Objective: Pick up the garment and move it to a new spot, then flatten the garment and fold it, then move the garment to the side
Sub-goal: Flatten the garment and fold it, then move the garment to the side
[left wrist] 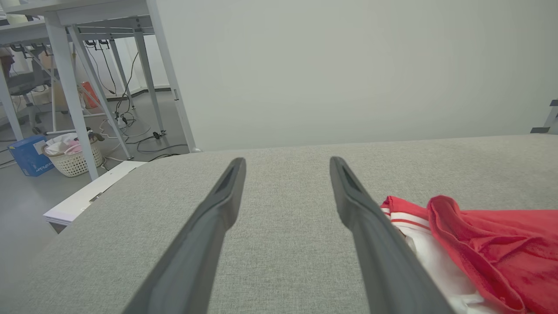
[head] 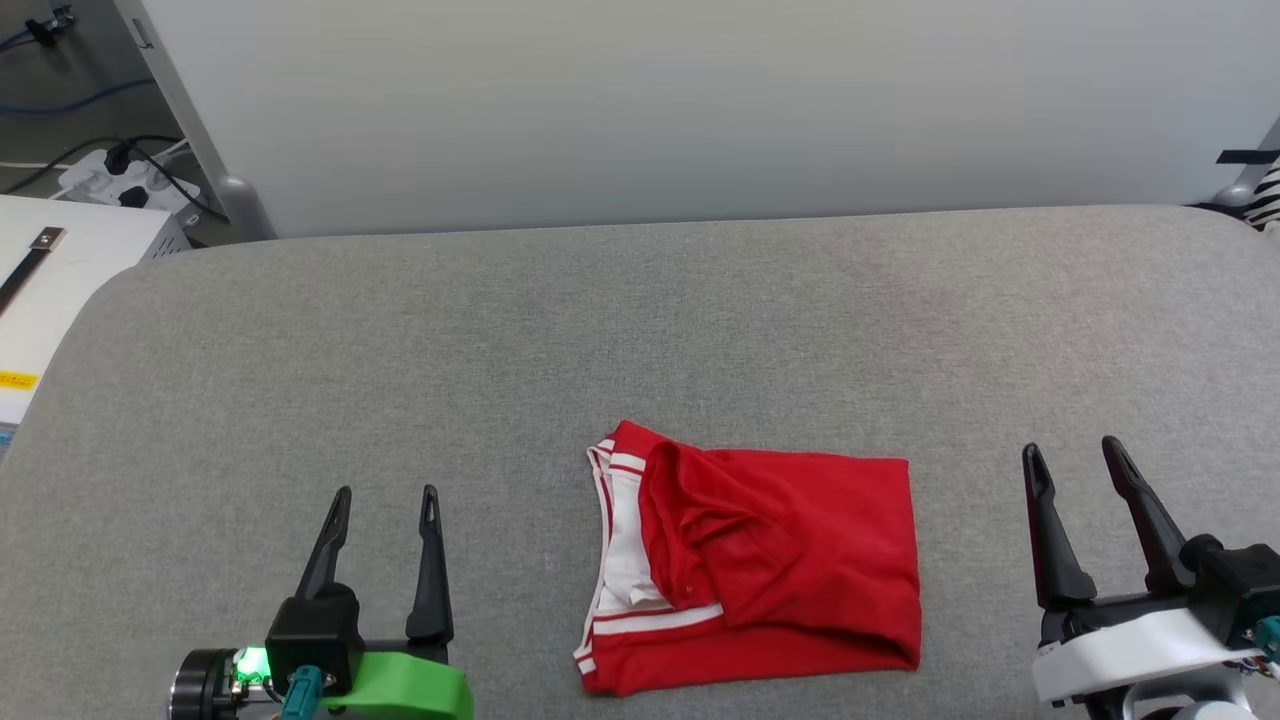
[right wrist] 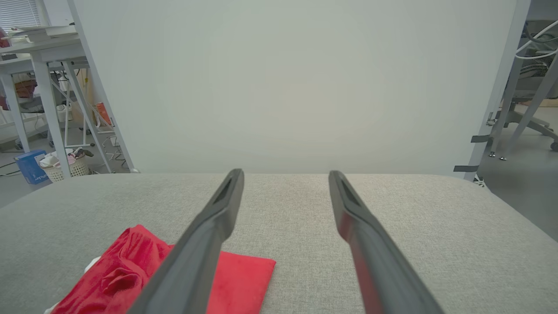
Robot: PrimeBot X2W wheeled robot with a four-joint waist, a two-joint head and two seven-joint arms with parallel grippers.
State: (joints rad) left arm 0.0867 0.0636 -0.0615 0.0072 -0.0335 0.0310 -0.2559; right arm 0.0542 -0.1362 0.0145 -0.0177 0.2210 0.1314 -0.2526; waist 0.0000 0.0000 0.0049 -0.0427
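Observation:
The garment [head: 780, 560], red with white sleeve cloth and striped trim along its left edge, lies folded into a rough rectangle near the front of the grey padded table [head: 500, 330]. My left gripper [head: 385, 495] stands open to its left, apart from it, nothing between the fingers. To the right of the garment my right gripper [head: 1075, 450] is open too and holds nothing. In the left wrist view the garment [left wrist: 488, 244] lies at the lower right, beside the open left gripper [left wrist: 285, 163]. The right wrist view has the garment [right wrist: 130, 270] at the lower left of the open right gripper [right wrist: 283, 174].
A pale wall panel [head: 700, 100] stands behind the table's far edge. A white cabinet [head: 60, 260] and a power strip [head: 130, 180] with cables sit off the left corner. White desk legs and a laundry basket [left wrist: 72, 155] stand on the floor at the left.

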